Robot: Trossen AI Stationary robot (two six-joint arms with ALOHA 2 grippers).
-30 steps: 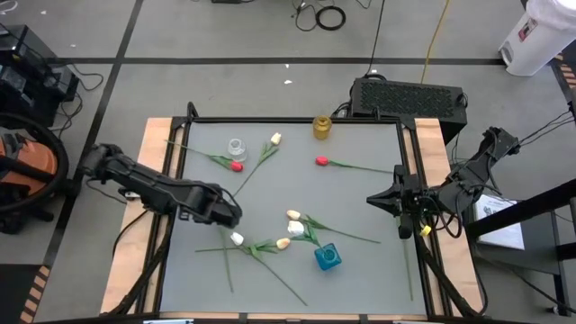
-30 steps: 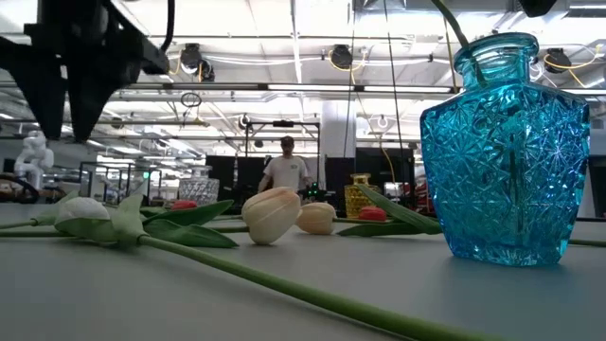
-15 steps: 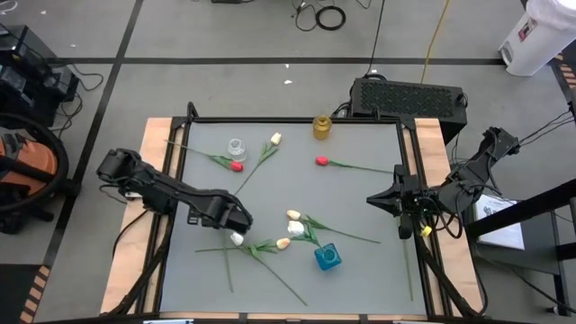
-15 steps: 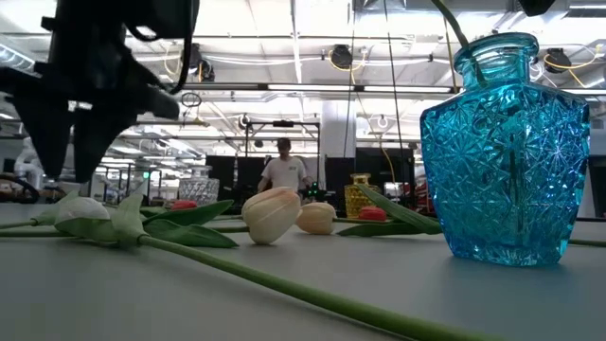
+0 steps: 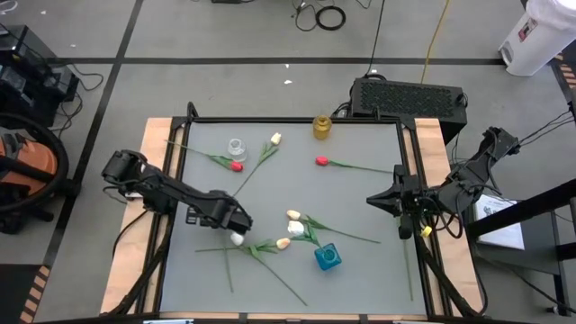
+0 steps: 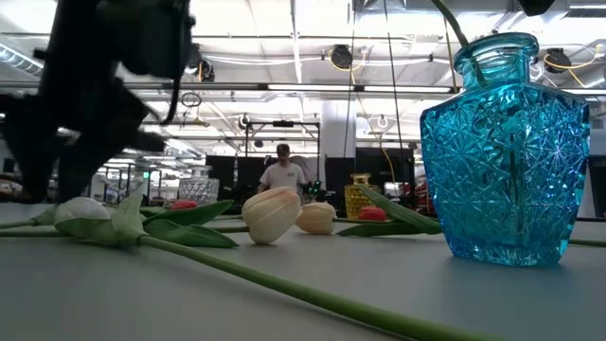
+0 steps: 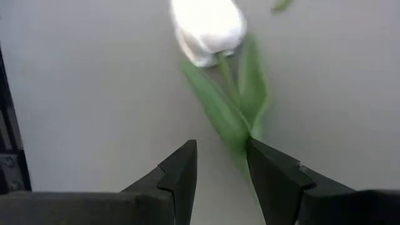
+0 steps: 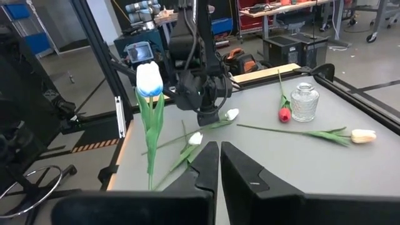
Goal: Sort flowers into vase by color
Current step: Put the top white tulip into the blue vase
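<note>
**Left arm dropping onto the white tulip**

The left gripper (image 5: 236,225) has come forward and down over the last second and now hangs right over the white tulip (image 5: 237,238), which lies left of the blue vase (image 5: 328,257). Its fingers (image 7: 181,169) are spread with nothing between them, the stem looks just ahead. So a pick seems next. The right gripper (image 5: 371,200) waits closed at the table's right edge.

I see a grey table (image 5: 360,193) framed in pale wood. The blue vase (image 6: 504,152) is cut in a star-and-diamond pattern; beyond it stand a yellow vase (image 5: 321,127) and a clear one (image 5: 237,147). Left of the blue vase lie a white tulip (image 7: 209,30), green-stemmed, and cream tulips (image 6: 272,214); red tulips (image 5: 321,161) lie farther back.
</note>
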